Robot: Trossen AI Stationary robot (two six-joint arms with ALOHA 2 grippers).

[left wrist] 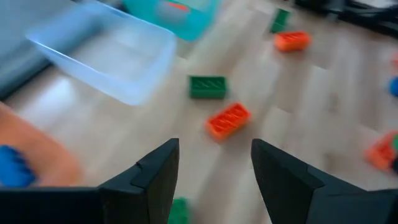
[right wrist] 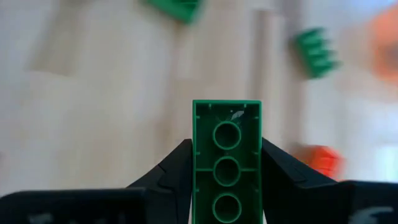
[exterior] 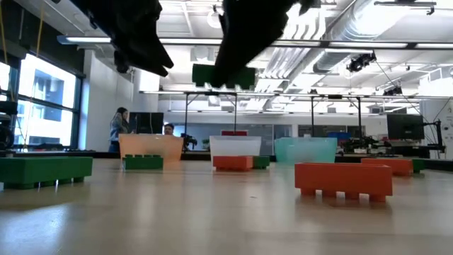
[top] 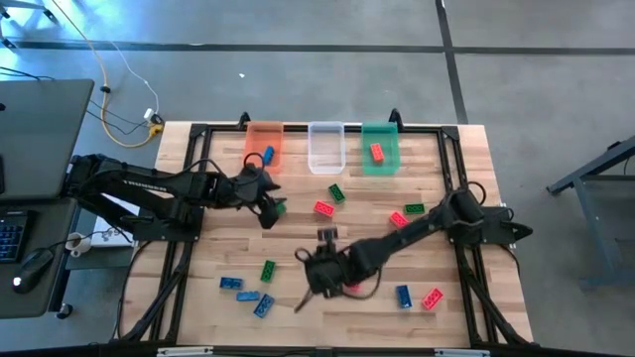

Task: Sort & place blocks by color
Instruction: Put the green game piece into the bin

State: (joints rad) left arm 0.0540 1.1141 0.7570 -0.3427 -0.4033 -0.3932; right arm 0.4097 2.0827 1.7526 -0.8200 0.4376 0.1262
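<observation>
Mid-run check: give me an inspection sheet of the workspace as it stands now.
Surface: wooden table, blocks scattered.
Job's things: orange bin holds a blue block; green bin holds a red block; clear bin looks empty. Loose blue blocks near the front left.
Clutter: nothing seen.
Grippers: right gripper shut on a green block, lifted off the table; left gripper open, beside the orange bin.
Cables: yellow cable on the floor.
Surroundings: desk with keyboard; people far behind.
</observation>
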